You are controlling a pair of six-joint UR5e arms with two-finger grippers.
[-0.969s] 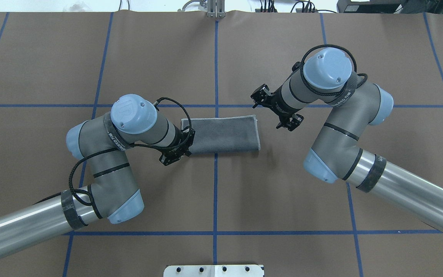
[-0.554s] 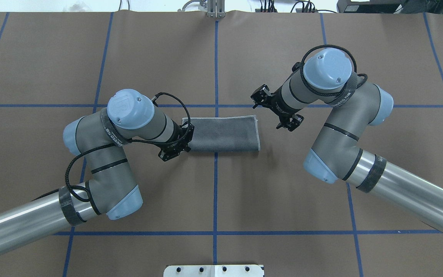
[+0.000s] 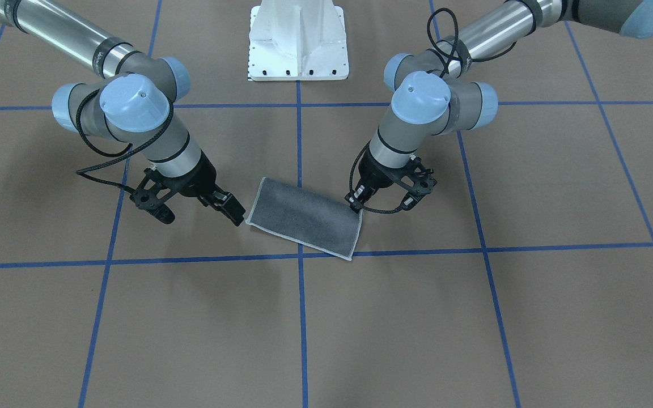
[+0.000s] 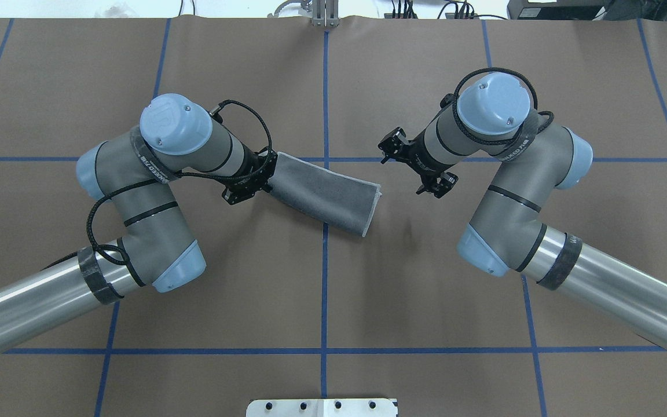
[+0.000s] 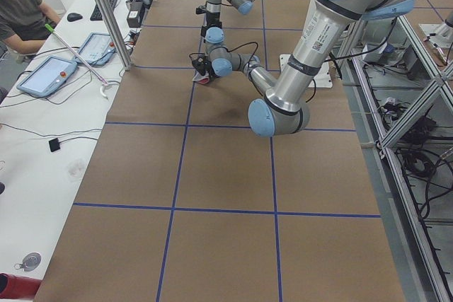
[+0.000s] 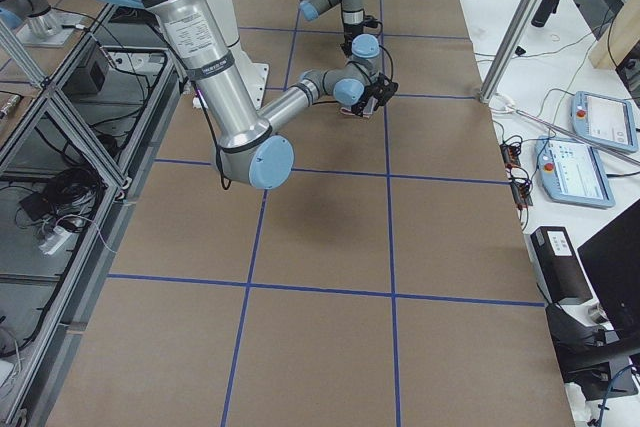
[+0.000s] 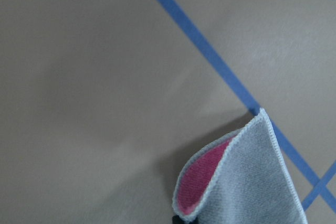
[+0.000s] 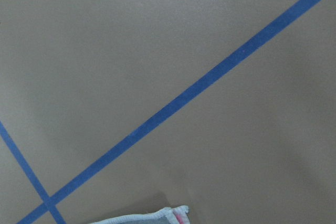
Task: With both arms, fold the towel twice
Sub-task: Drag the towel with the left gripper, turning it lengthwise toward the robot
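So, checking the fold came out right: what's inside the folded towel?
Pink shows inside the towel where its end gapes by the left gripper, and a pink sliver at the other end's corner. The grey outer layer hides the rest.

Seen from overhead, the counter [image 4: 322, 289] lies open along the top and at lower centre, while mid-frame the slanted towel [image 4: 327, 197], the left claw [image 4: 261, 174] at its upper-left end and the right claw [image 4: 416, 168] near its right end block passage.
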